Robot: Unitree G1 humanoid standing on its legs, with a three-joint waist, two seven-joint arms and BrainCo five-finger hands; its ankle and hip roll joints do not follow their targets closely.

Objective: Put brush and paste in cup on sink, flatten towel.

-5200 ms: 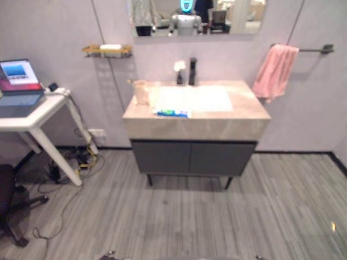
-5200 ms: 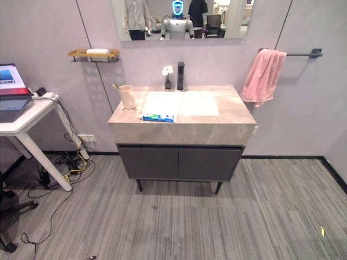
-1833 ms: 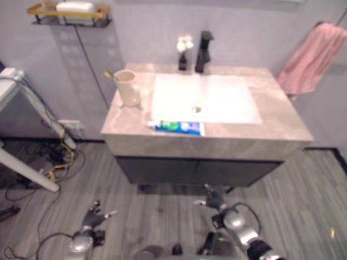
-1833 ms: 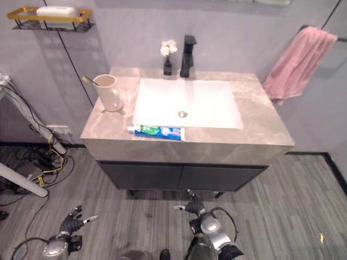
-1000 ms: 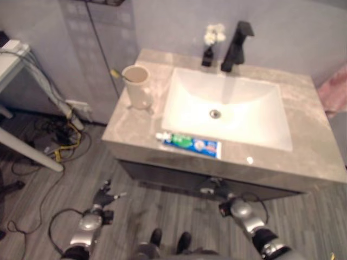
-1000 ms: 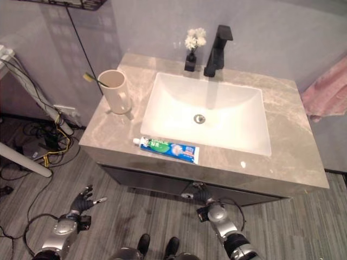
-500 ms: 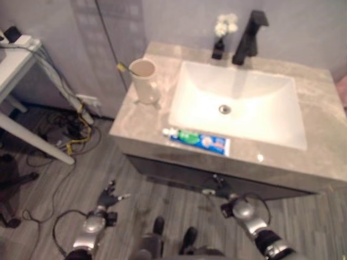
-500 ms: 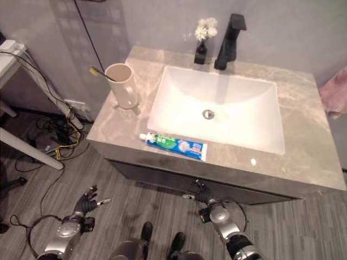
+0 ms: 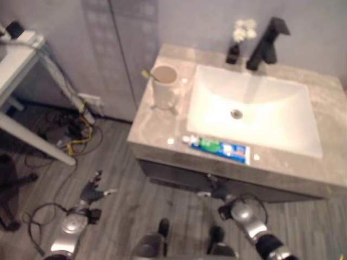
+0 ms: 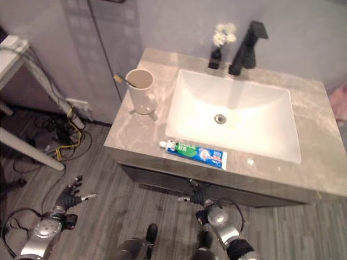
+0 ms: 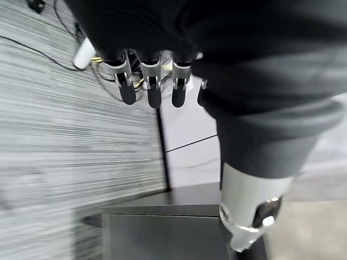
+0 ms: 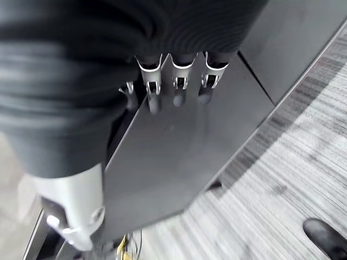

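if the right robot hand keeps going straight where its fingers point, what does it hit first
Most likely the dark cabinet front under the sink: the right robot hand points its straight fingers at that panel from close by, nothing between.

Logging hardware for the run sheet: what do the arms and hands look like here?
Both arms are silver-grey. The left hand and right hand each have silver fingers with dark tips in a row, a silver thumb set apart, and a dark ribbed cover over the back of the hand and wrist. No markings visible.
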